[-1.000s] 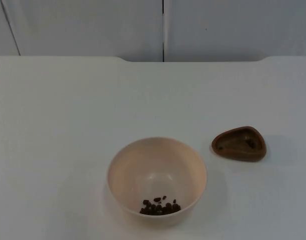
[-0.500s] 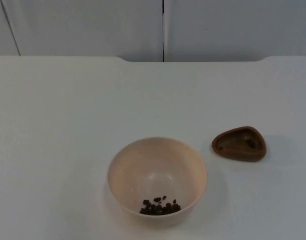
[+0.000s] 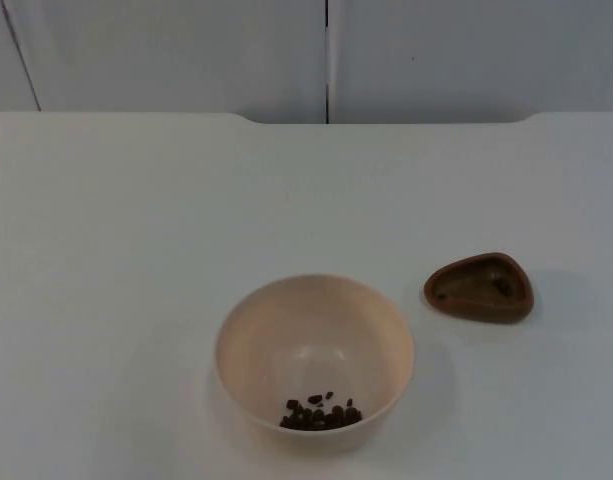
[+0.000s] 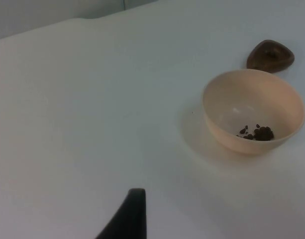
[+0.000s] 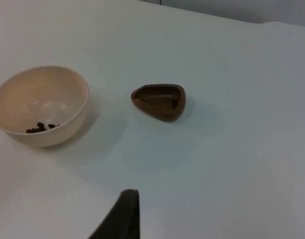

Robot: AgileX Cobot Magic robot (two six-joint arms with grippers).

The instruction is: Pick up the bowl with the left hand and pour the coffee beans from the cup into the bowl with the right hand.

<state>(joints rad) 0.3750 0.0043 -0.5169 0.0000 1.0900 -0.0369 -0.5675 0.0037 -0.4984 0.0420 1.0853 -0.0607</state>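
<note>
- Top view: white table (image 3: 136, 250) running back to the grey partition wall (image 3: 186, 55), with wide bare surface left of, behind and right of the two items.
- Cream bowl (image 3: 314, 358) upright near the front edge, roughly central, with a small heap of coffee beans (image 3: 321, 413) against its near inner wall.
- Brown cup (image 3: 479, 288), rounded-triangular and shallow, to the right of the bowl and slightly further back; apart from it, a strip of bare table between them.
- A dark bit or two inside the cup; too small to name.
- Left wrist view: one black fingertip of the left gripper (image 4: 127, 216) above bare table, well apart from the bowl (image 4: 253, 110); cup (image 4: 270, 55) just beyond the bowl.
- Left jaws: cannot tell whether spread or closed; nothing seen between them.
- Right wrist view: one black fingertip of the right gripper (image 5: 122, 216) over bare table, well apart from the cup (image 5: 159, 101) and the bowl (image 5: 42, 104), which stand side by side.
- Right jaws: spread or closed, cannot tell.
- Beans (image 5: 40, 128) visible in the bowl from this side too.
</note>
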